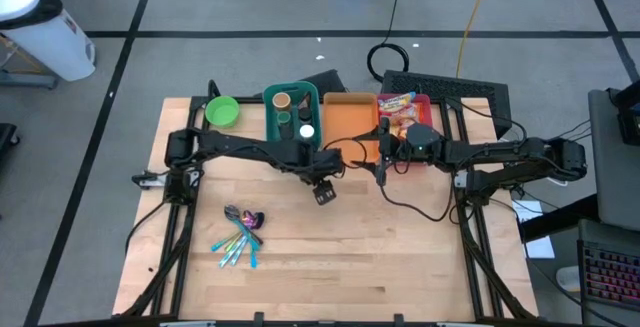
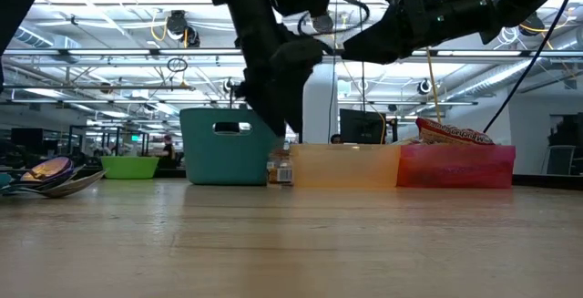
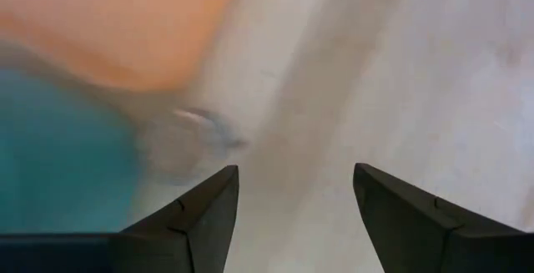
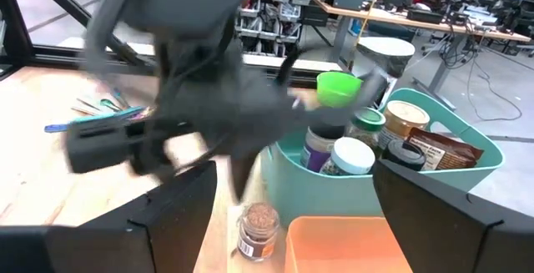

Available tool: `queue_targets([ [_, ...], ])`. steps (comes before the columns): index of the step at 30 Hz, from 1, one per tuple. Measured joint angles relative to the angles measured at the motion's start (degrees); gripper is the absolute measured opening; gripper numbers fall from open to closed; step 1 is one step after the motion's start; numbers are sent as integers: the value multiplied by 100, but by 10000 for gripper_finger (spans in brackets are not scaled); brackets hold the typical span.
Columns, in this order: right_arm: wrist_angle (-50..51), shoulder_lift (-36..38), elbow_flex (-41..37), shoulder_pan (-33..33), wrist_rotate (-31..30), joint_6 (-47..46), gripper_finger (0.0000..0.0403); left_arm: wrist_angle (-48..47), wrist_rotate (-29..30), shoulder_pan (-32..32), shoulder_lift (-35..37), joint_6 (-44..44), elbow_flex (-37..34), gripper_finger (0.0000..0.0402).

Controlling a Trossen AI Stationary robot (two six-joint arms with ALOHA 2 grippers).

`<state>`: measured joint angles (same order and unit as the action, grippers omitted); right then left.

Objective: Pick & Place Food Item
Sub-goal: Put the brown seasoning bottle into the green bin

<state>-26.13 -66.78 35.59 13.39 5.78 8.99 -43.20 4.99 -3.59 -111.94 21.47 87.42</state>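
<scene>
Scanning left to right on the table: green bowl at the back left corner, a bundle of spoons and markers lying mid-left near the front, well apart from everything else. Then the teal bin full of jars and packets, orange tray right beside it, red tray beside that with snack bags in it. A small spice jar stands upright on the wood just in front of where the teal bin meets the orange tray; my guess is that's the food item, though the task line doesn't say which. Left gripper hangs over bare wood just in front of the teal bin, jaws parted about halfway, nothing between them; the jar shows blurred just ahead of its fingers, near but apart. Right gripper hovers over the orange tray's front edge, jaws spread wide but not fully, empty, wrist pointed at the jar and bin. Progress read: nothing is held by either arm and the orange tray looks empty. If the jar is to be moved, grasp, lift and placement are all left. Destination unclear.
</scene>
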Motion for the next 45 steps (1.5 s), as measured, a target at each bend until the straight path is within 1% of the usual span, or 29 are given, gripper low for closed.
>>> queue_targets([
  [4,-2,-2,0,0,0,0,318,-5,574,-18,35,-12,11,246],
  [12,0,0,0,0,2,0,318,80,730,-9,-102,-178,4,246],
  [20,7,0,0,0,2,0,318,158,1172,72,-287,-461,4,246],
  [26,33,0,-1,0,3,2,318,135,1242,116,-428,-496,6,246],
  [30,31,-2,-4,0,4,-2,318,133,1147,115,-501,-489,21,246],
  [32,14,-1,-7,0,4,-54,318,136,968,115,-501,-482,21,246],
  [36,-3,-2,-7,0,3,-61,318,159,386,104,-447,-441,26,246],
  [40,-7,-2,-7,0,4,-61,318,142,-8,152,-422,-426,30,246],
  [43,-4,0,-7,0,4,-61,318,95,-182,199,-410,-435,28,246],
  [45,-5,-2,-7,0,4,-61,318,83,-182,222,-372,-434,23,246],
])
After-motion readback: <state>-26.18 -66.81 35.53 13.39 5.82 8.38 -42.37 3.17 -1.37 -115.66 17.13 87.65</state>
